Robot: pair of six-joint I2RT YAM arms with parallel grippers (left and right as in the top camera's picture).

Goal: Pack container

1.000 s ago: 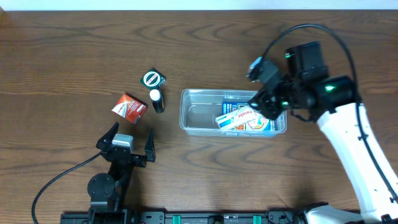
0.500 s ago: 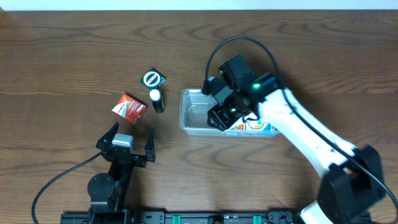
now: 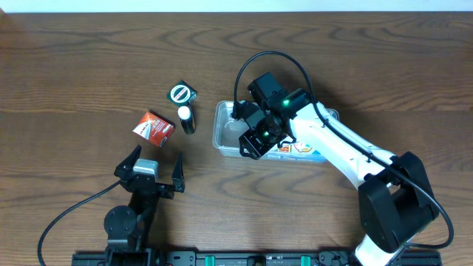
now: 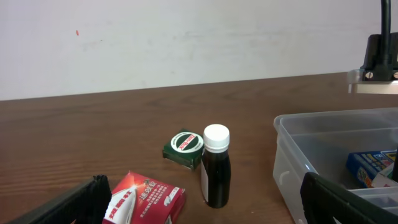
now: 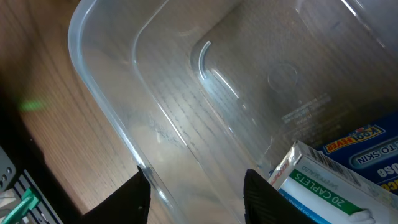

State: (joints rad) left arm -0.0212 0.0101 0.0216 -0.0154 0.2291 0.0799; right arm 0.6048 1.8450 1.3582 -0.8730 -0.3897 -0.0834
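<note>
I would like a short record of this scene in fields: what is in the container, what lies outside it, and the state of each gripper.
container: clear plastic, rectangular
inside: printed cartons at its right end; left end bare
outside, to its left: red box; dark bottle, upright; green box
left gripper: open, empty
right gripper: open, empty, above the container's left end

- container (image 3: 219,139): clear plastic tub, rectangular, rounded corners, rimmed, shallow.
- Pose: upright, open side up, flat on the table (image 3: 89,59), long axis running 9 to 3 o'clock in the overhead view.
- Location: just off table centre, toward 3 o'clock.
- State: partly filled. Small boxes (image 3: 298,148) sit in the 3 o'clock half and the 9 o'clock half is bare floor.
</note>
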